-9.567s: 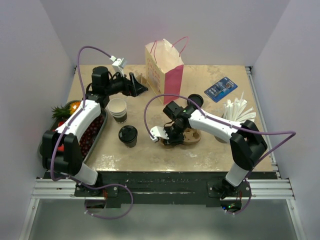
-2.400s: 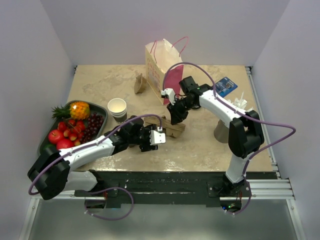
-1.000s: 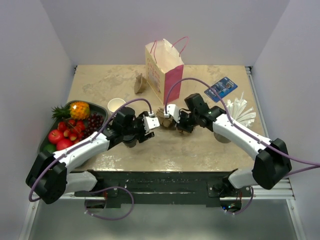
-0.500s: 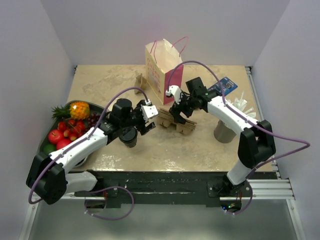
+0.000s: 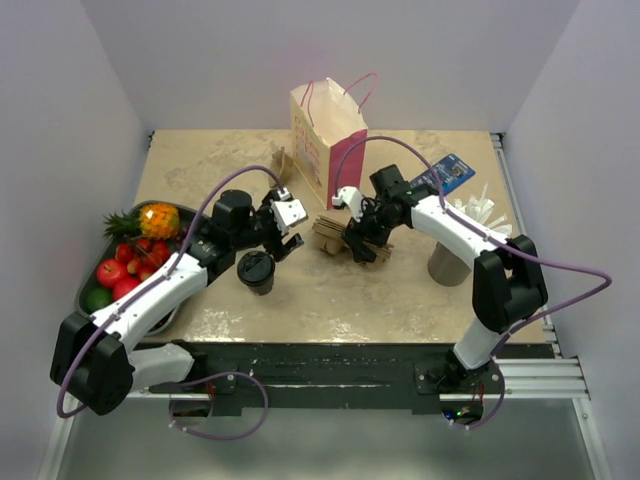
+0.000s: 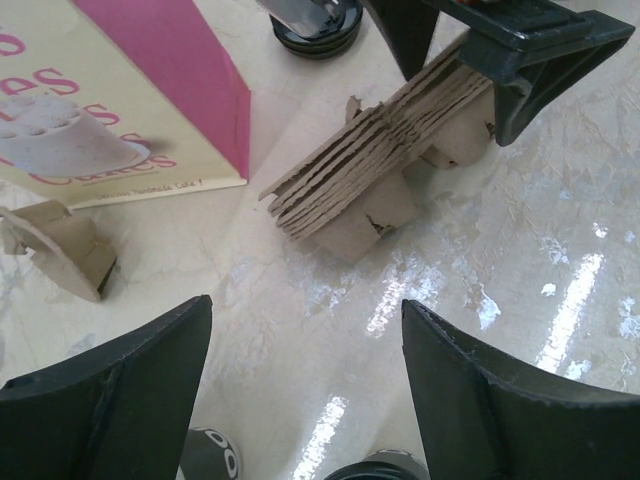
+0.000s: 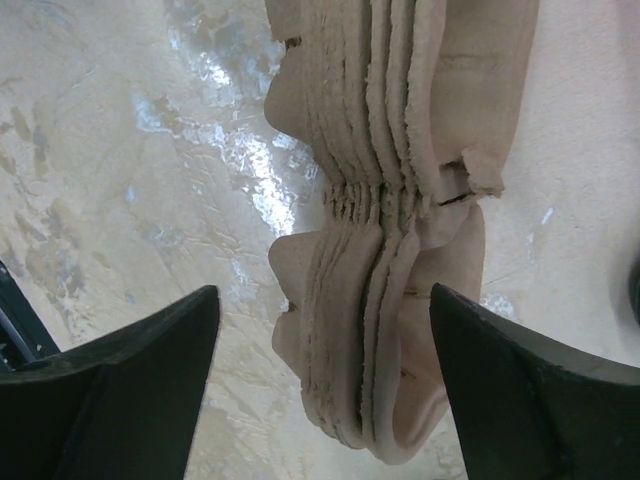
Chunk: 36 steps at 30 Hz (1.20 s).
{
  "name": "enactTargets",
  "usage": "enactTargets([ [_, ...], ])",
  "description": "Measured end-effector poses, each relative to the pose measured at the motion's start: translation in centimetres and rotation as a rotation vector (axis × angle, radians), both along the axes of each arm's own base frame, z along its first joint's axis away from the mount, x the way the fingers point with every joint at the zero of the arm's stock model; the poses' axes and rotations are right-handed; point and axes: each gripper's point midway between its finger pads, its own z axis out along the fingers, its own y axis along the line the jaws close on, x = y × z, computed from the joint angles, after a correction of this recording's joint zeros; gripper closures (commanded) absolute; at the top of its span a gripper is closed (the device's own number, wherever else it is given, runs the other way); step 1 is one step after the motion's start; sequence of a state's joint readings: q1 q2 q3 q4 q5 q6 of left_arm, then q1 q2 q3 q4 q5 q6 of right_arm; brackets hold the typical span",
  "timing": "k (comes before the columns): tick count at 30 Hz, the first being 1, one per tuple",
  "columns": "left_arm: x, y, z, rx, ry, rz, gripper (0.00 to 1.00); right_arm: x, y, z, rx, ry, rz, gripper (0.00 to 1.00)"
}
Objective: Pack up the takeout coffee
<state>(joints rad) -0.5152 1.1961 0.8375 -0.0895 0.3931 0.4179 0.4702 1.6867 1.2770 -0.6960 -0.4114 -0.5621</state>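
Note:
The takeout coffee (image 5: 256, 270), a small cup with a black lid, stands on the table near the front left of centre. Only its lid's edge (image 6: 385, 468) shows at the bottom of the left wrist view. My left gripper (image 5: 286, 220) (image 6: 305, 303) hangs open and empty just beyond the cup, over bare table. My right gripper (image 5: 357, 238) (image 7: 322, 295) is open astride a stack of brown cardboard cup carriers (image 5: 335, 236) (image 7: 400, 200) (image 6: 385, 165) lying on the table, with a gap on each side. A pink and cream paper bag (image 5: 328, 140) (image 6: 110, 90) stands behind.
A fruit tray (image 5: 95, 275) sits at the left edge. One loose carrier piece (image 5: 280, 165) (image 6: 60, 250) lies left of the bag. A blue card (image 5: 441, 177), white sticks (image 5: 482, 215) and a grey cup (image 5: 443, 265) are on the right. A black round lid (image 6: 315, 25) lies beyond the stack.
My right gripper has opened and let go of the carrier stack, which now rests on the table. My left gripper has closed a little and drawn back from the bag toward the coffee.

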Motion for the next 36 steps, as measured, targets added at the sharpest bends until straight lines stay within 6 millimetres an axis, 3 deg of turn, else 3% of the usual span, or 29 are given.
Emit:
enactTargets([
  [4, 0.5, 0.8, 1.1, -0.007, -0.024, 0.025, 0.19, -0.3, -0.3, -1.0, -0.019, 0.014, 0.012, 0.31],
  [5, 0.6, 1.1, 1.5, -0.009, -0.038, 0.031, 0.19, -0.4, -0.4, -1.1, -0.026, 0.014, 0.014, 0.39],
  [10, 1.1, 2.4, 3.3, -0.016, -0.095, 0.061, 0.18, -0.5, -1.1, -1.9, -0.096, -0.046, 0.026, 0.61],
  [14, 0.9, 3.4, 4.5, -0.011, -0.134, 0.078, 0.18, -2.4, -0.9, -2.3, -0.186, -0.161, 0.085, 0.64],
  [16, 0.7, 3.9, 5.1, -0.010, -0.154, 0.087, 0.18, -3.6, -0.7, -2.6, -0.235, -0.229, 0.118, 0.52],
  [17, 0.6, 4.1, 5.4, -0.010, -0.164, 0.091, 0.18, -4.3, -0.6, -2.8, -0.256, -0.257, 0.136, 0.07],
  [18, 0.5, 4.3, 5.8, -0.012, -0.172, 0.096, 0.18, -4.8, -0.6, -3.2, -0.279, -0.280, 0.151, 0.01],
  [21, 0.0, 4.8, 7.0, -0.024, -0.204, 0.103, 0.18, -5.8, -1.5, -4.5, -0.366, -0.296, 0.180, 0.01],
  [25, -0.6, 5.4, 8.5, -0.048, -0.244, 0.114, 0.17, -5.8, -2.0, -4.1, -0.388, -0.281, 0.163, 0.01],
  [27, -0.7, 5.8, 8.9, -0.053, -0.255, 0.124, 0.17, -6.0, -1.7, -3.2, -0.376, -0.257, 0.163, 0.01],
  [30, -0.7, 6.0, 9.1, -0.061, -0.257, 0.131, 0.16, -6.0, -0.1, 0.0, -0.294, -0.255, 0.165, 0.01],
  [32, -0.8, 5.9, 9.1, -0.068, -0.250, 0.129, 0.15, -6.1, 0.8, 3.5, -0.192, -0.291, 0.151, 0.01],
  [36, -0.3, 5.8, 8.8, -0.089, -0.225, 0.135, 0.13, -5.7, 2.8, 10.8, 0.023, -0.359, 0.120, 0.20],
])
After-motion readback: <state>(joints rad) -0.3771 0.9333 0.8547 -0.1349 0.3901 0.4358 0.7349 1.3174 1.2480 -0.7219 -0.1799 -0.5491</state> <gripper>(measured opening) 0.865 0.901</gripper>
